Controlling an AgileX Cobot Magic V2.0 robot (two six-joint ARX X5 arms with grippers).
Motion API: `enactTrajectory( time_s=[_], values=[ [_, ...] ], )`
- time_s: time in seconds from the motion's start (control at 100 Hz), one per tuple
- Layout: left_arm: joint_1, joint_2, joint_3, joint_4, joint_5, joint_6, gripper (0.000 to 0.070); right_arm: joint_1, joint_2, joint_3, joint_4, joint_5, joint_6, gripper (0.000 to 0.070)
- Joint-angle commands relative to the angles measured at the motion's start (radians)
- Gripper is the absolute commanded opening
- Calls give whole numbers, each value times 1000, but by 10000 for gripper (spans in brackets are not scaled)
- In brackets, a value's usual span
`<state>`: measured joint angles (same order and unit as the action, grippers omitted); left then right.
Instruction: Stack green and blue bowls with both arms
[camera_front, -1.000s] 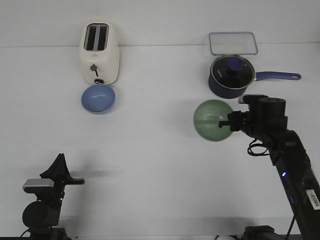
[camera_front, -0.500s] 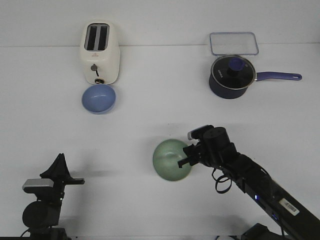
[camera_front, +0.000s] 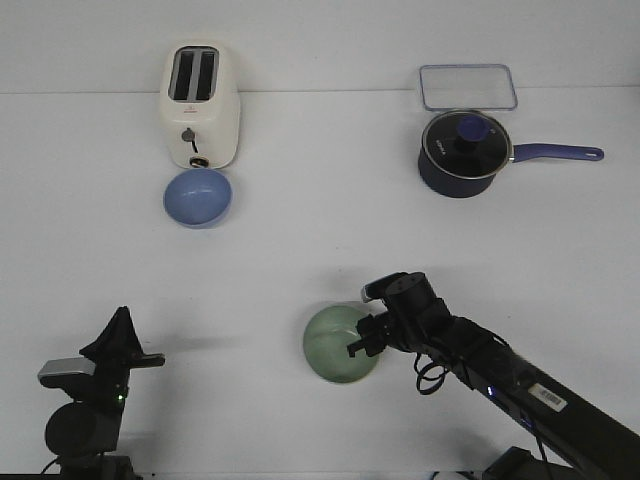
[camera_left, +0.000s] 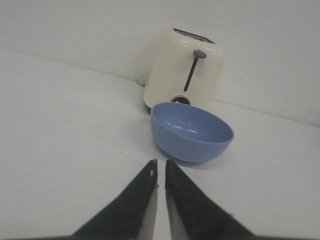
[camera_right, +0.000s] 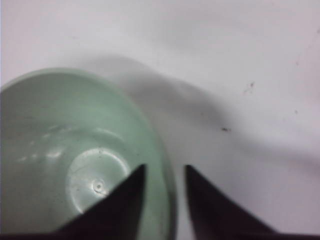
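Note:
The pale green bowl sits low at the table's middle front. It fills the near side of the right wrist view. My right gripper straddles its right rim, one finger inside and one outside, and is opening to release the rim. The light blue bowl stands upright just in front of the toaster, at the far left. My left gripper is shut and empty at the front left, well short of the blue bowl, which lies straight ahead of its fingertips.
A cream toaster stands right behind the blue bowl and also shows in the left wrist view. A dark navy lidded saucepan with its handle pointing right and a clear lidded box stand at the far right.
My right arm carried the green bowl from beside the saucepan down and left to the middle front, then a little lower. The left arm and the blue bowl stayed put.

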<state>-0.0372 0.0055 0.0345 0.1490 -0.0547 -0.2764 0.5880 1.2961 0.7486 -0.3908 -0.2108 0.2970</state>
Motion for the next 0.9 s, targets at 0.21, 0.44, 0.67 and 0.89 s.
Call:
enactTrajectory(
  time_s=[0.21,0.44,0.67,0.89],
  values=[
    [0,15,72,-49,0,-122,12,-68,-169,19,16,2,1,290],
    [0,240,290,-151,-13,-146,15,-172,-369,20,-21,-2,2,289],
    [0,742,568,-172,26,-113,19,-219,-468,20,-79,2,-8,288],
    [0,1175,806,-168,63,-75,634,-224,-472,19,-120,2,-18,288]
  ],
)
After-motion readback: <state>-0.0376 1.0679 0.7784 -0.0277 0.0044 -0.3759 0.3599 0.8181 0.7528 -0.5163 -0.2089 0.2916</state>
